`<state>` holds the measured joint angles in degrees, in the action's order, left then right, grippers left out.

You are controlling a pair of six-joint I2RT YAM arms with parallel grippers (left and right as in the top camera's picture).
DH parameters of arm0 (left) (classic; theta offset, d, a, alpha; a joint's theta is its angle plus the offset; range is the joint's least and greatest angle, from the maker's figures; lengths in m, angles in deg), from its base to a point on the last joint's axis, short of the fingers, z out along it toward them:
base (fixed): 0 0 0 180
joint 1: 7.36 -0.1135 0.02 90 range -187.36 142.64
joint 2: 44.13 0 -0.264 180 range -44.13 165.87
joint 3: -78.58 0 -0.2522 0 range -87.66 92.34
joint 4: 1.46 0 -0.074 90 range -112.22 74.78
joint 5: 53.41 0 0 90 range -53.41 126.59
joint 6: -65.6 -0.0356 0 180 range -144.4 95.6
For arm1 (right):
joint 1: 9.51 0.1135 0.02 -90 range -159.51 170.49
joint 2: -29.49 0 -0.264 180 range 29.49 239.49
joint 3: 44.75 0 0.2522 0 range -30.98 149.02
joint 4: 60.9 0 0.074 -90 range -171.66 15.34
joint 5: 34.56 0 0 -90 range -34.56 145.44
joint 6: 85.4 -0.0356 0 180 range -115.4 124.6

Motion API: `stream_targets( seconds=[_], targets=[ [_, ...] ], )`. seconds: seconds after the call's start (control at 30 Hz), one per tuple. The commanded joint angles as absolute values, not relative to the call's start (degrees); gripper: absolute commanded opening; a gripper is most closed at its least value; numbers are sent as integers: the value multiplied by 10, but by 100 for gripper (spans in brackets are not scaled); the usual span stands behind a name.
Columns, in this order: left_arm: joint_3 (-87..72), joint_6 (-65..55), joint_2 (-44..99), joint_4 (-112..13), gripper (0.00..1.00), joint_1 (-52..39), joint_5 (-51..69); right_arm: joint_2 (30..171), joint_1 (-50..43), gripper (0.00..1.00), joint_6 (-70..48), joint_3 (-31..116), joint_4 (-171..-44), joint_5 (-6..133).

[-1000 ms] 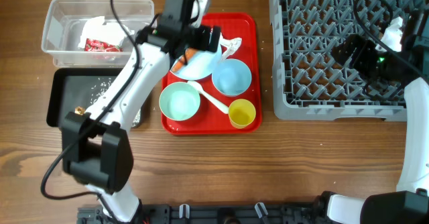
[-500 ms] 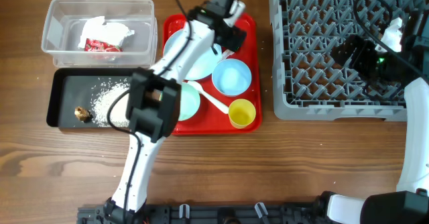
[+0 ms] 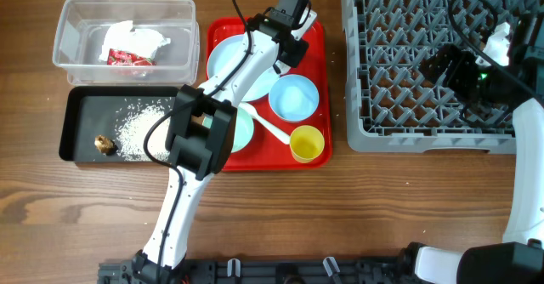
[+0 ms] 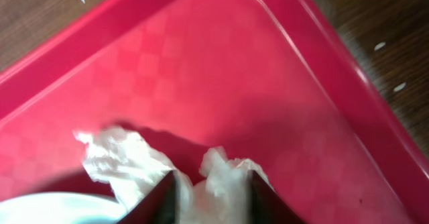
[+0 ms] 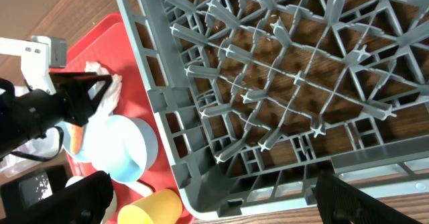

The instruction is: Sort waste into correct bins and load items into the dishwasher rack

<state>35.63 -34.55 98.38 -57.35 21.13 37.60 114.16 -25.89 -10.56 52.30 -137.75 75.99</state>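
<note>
My left gripper (image 3: 292,53) is low over the far right part of the red tray (image 3: 319,80). In the left wrist view it (image 4: 211,187) is closing on crumpled white tissue (image 4: 110,157), which bulges between the fingers (image 4: 164,198). The pale blue plate (image 3: 231,63) lies just left of it. An orange carrot piece (image 5: 76,140) shows by the plate. Two bowls (image 3: 295,97) (image 3: 242,129), the white spoon (image 3: 270,128) and the yellow cup (image 3: 308,142) sit on the tray. My right gripper (image 3: 440,63) (image 5: 214,200) hangs open above the grey dishwasher rack (image 3: 425,114).
The clear tub (image 3: 64,37) at the far left holds tissue (image 3: 140,39) and a red wrapper (image 3: 129,58). The black tray (image 3: 70,114) in front of it holds rice (image 3: 140,127) and a brown scrap (image 3: 104,144). The left arm crosses the teal bowl.
My left gripper has moved right from over the plate to the tray's far right part and is closing its jaws on the tissue. The right arm has not moved.
</note>
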Motion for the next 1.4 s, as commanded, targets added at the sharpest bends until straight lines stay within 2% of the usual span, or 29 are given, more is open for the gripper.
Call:
stream_targets(
  seconds=[0.0,0.03,0.07,0.2,0.47,0.63,0.8,0.93,0.97,1.03,1.07,1.1,1.33,1.37],
  targets=[
    [363,-347,991,-567,13,211,380,1147,-255,100,-103,529,-1380,768],
    [363,-347,991,-566,5,211,380,1147,-255,100,-104,529,-1380,766],
    [366,-346,990,-566,4,211,380,1147,-255,100,-103,529,-1380,764],
    [369,-306,941,-571,4,211,408,1147,-255,100,-101,529,-1379,760],
    [369,-269,746,-589,4,174,447,1147,-255,100,-99,529,-1377,760],
    [369,-252,725,-630,4,99,578,1147,-255,100,-100,529,-1373,760],
    [369,-234,756,-679,4,-11,574,1147,-255,100,-100,529,-1374,761],
    [369,-233,802,-696,5,-67,488,1147,-255,100,-104,529,-1375,761],
    [369,-232,815,-700,11,-77,471,1147,-255,100,-104,529,-1375,760],
    [369,-229,826,-709,48,-86,458,1147,-255,100,-104,529,-1377,760],
    [369,-220,828,-710,83,-88,458,1147,-255,100,-104,529,-1378,760],
    [369,-220,828,-711,100,-89,458,1147,-255,100,-104,529,-1378,760],
    [369,-220,777,-747,100,-48,426,1147,-255,100,-104,529,-1377,760],
    [369,-225,769,-762,97,-33,414,1147,-255,100,-104,529,-1377,760]
  ],
)
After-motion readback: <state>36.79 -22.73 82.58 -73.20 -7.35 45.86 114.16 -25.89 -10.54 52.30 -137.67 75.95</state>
